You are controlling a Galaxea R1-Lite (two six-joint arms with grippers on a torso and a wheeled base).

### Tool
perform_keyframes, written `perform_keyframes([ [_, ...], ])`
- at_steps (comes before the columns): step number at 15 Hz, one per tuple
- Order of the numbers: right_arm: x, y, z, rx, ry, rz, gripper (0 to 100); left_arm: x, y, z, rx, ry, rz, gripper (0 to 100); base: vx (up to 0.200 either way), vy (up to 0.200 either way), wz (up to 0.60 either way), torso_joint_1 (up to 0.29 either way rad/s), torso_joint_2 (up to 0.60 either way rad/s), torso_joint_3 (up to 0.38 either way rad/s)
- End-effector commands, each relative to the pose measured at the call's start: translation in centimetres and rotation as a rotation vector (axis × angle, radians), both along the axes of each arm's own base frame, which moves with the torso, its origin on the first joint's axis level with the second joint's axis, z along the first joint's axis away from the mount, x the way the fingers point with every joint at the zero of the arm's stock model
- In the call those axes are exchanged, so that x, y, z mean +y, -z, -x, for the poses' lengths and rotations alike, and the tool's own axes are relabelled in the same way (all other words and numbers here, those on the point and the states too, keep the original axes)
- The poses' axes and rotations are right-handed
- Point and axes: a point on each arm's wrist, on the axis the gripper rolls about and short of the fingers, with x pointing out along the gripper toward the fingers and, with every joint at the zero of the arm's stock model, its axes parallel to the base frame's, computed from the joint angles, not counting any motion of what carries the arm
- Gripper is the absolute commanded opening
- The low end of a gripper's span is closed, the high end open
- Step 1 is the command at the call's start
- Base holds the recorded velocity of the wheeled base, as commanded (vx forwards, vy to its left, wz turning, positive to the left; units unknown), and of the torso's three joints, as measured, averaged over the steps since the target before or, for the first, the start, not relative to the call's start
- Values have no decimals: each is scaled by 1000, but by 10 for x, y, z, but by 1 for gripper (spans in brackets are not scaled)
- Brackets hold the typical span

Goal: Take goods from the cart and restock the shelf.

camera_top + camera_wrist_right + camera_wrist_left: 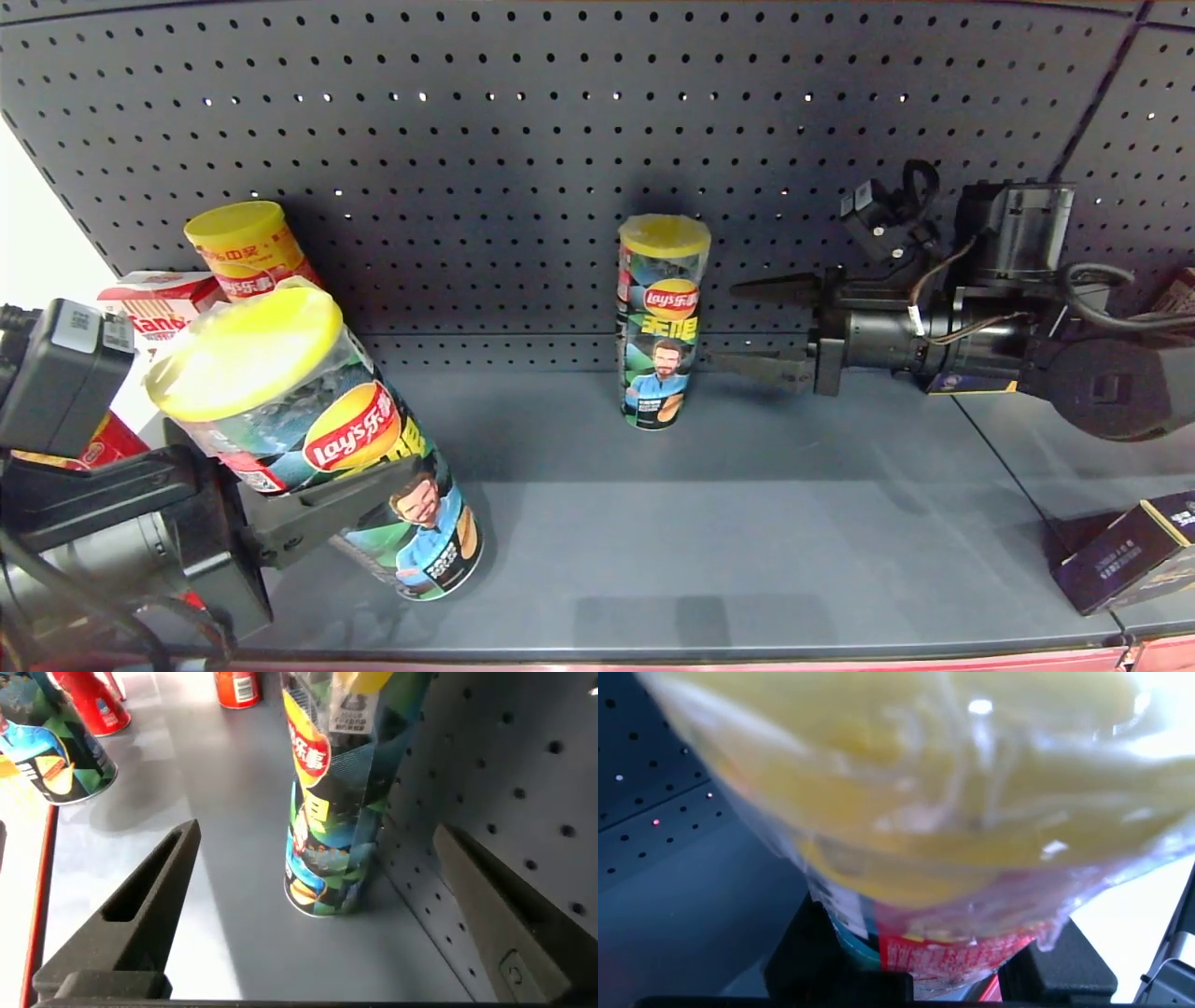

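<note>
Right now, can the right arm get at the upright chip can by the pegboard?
Probably yes. The right gripper is open, its fingers pointing at the upright chip can from close by, with nothing between them.

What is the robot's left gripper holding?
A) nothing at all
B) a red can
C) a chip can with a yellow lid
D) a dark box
C: the left gripper is shut on a tilted chip can that has a yellow lid.
</note>
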Motion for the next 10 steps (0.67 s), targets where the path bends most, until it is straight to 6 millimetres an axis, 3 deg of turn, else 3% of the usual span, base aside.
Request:
perform_keyframes([
  [1, 9, 6, -8, 11, -17, 4, 100, 0, -1, 0, -3, 1, 0, 0, 0, 0, 0, 0, 0, 0],
  [10, 35, 32, -32, 37, -63, 15, 100, 0, -1, -1, 5, -1, 11, 0, 0, 0, 0, 0, 0, 0],
])
